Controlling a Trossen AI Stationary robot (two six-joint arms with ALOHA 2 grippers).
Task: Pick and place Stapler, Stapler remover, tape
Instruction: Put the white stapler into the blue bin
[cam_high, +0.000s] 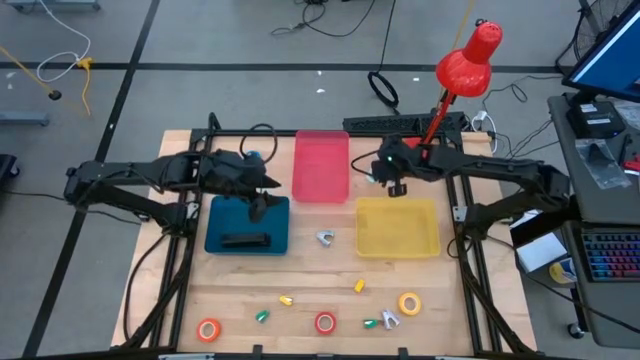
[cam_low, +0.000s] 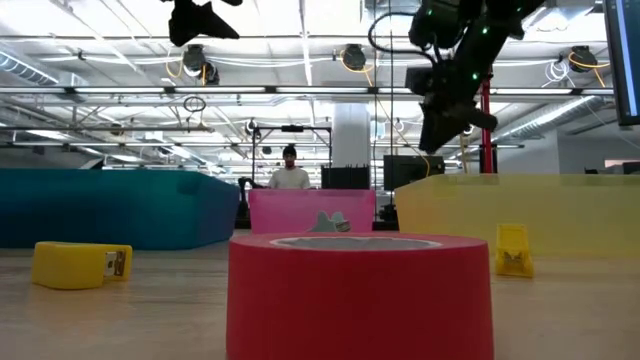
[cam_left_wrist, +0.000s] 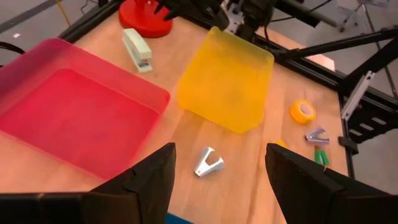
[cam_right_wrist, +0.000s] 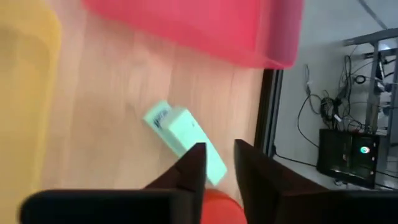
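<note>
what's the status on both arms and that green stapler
Left gripper open, over the blue tray. Right gripper above the green stapler, holding nothing. Stapler on the table between red tray and yellow tray.

Pale green stapler (cam_right_wrist: 185, 142) flat on tabletop between trays. Black stapler (cam_high: 245, 240) in blue tray. Silver staple remover (cam_high: 325, 237) mid-tabletop. Orange (cam_high: 208, 330), red (cam_high: 325, 323), yellow (cam_high: 409, 303) tape rolls flat along front.

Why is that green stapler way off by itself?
The green stapler lies apart from the other items, between the red tray and the lamp base. The right gripper hangs just above it, jaws slightly apart.
</note>
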